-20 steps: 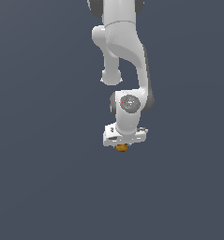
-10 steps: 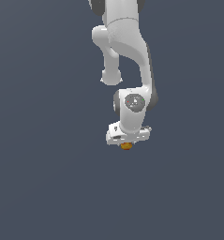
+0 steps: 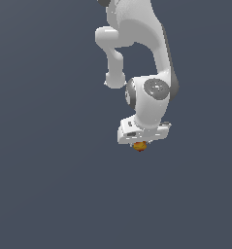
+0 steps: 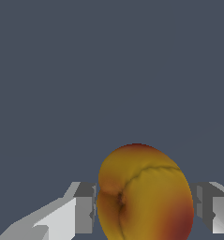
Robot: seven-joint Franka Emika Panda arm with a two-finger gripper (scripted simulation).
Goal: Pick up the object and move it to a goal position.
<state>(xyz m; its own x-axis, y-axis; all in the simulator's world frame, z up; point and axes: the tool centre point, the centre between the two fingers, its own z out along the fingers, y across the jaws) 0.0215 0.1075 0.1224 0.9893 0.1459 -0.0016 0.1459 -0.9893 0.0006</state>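
Observation:
The object is a small roundish yellow-orange lump with red patches, peeping out just under the white hand of the arm in the exterior view. My gripper is shut on it and holds it in the air over the plain dark grey ground. In the wrist view the object fills the gap between my two grey fingertips, which press on its two sides. In the exterior view the fingers are mostly hidden behind the hand and the fruit.
The white arm reaches down from the top of the exterior view. All around it is flat, uniform dark grey ground, with no other objects, edges or goal marker in view.
The gripper, with the object in it, has moved toward the exterior view's right and slightly up. The grip on the object has not changed.

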